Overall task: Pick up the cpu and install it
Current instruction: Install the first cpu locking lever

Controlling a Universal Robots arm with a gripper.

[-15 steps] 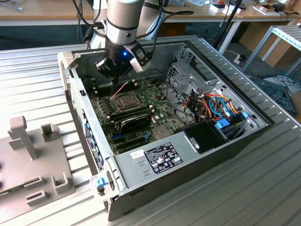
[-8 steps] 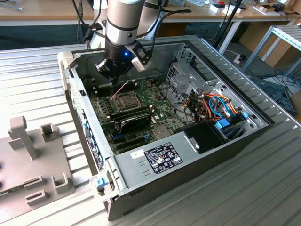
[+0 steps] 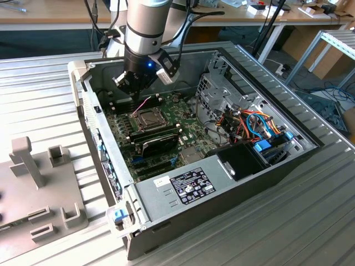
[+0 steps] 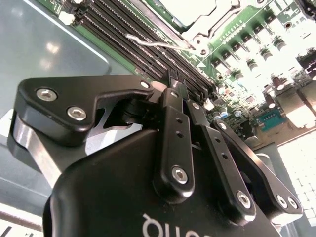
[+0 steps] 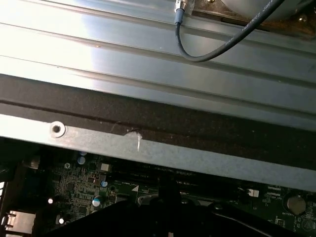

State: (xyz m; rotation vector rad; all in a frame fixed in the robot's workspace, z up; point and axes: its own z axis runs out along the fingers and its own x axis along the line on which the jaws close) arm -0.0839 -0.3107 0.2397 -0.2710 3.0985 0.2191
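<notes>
Open computer case (image 3: 183, 221) on a ribbed metal table (image 3: 288, 233); the arm reaches down into its far-left part in the exterior view.

- Tool: the gripper (image 3: 133, 83) hangs just above the far edge of the CPU socket (image 3: 146, 117), over the green motherboard (image 3: 172, 108). In the second wrist view the gripper (image 4: 177, 81) has its two black fingers (image 4: 172, 118) drawn together. Nothing shows between them, so it reads as closed and empty.
- The cpu (image 4: 193, 9): a pale silvery square lying inside the socket's metal frame, just beyond the fingertips. Not in the tool.
- Progress (judgement): pick-up and placing look done. The thin wire lever (image 4: 153, 43) stands out beside the frame, and I cannot tell whether it is latched, so locking down may be what is left.

View differences:
- Exterior view gives the whole layout, including a larger black module (image 3: 158, 143) near of the socket and the drive cage with coloured cables (image 3: 252, 124) toward the exterior view's right.
- Second wrist view gives the finger state, the lever and the memory slots (image 4: 123, 34).
- First wrist view gives the case rim with a screw hole (image 5: 57, 129), the ribbed table beyond, and a dark cable (image 5: 197, 55).
</notes>
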